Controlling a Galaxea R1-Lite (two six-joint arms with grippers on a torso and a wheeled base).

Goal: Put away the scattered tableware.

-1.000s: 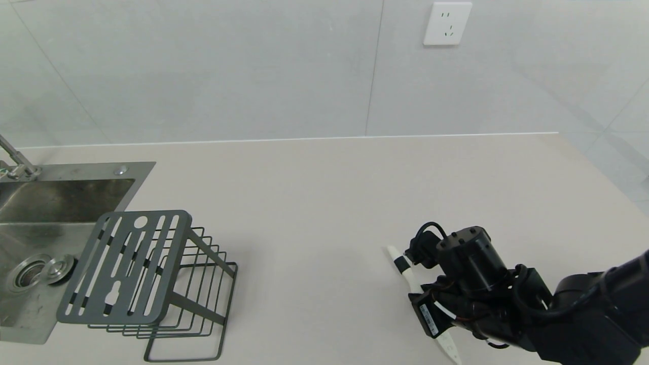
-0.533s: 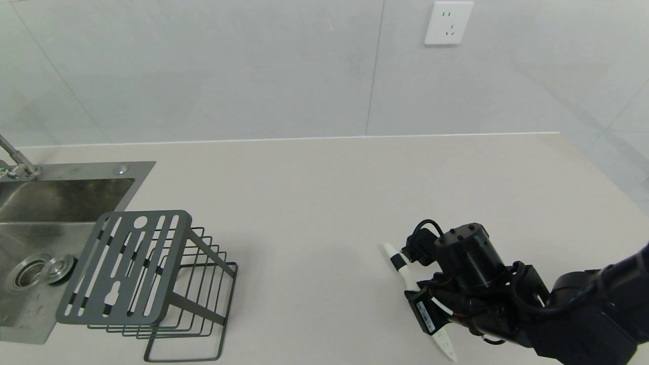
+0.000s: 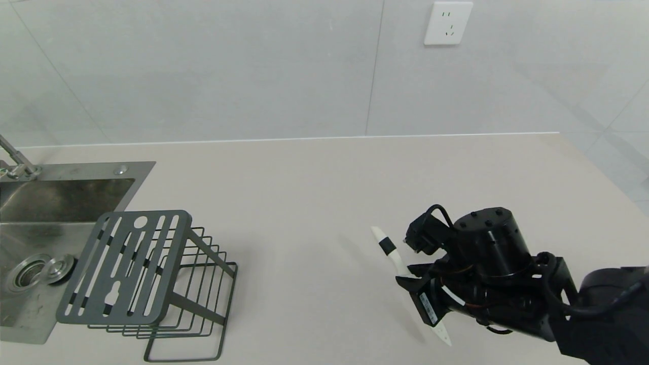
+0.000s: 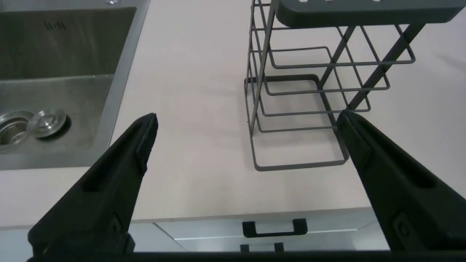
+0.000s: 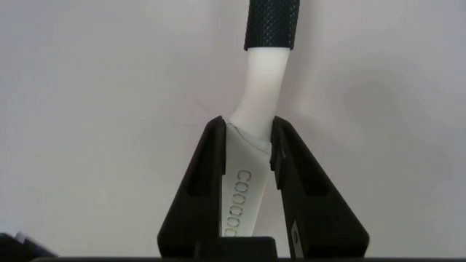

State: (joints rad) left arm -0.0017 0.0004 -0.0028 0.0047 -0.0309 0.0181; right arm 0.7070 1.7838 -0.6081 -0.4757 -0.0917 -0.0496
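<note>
Pinching the white utensil (image 3: 389,248) mid-length above the near-right counter (image 3: 304,192), the right gripper (image 5: 247,138), its fingers closed tight, could let this slim piece pivot or slip before reaching the near-left rack (image 3: 127,268).

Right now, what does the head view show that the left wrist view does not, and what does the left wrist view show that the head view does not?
Head view adds: the right gripper shut on a white utensil with a black band, a wall socket, and a faucet behind the sink.
Left wrist view adds: the open left gripper and a drawer handle below the counter's front edge.
Both: the grey wire rack, the steel sink with its drain plug, and the pale countertop.
</note>
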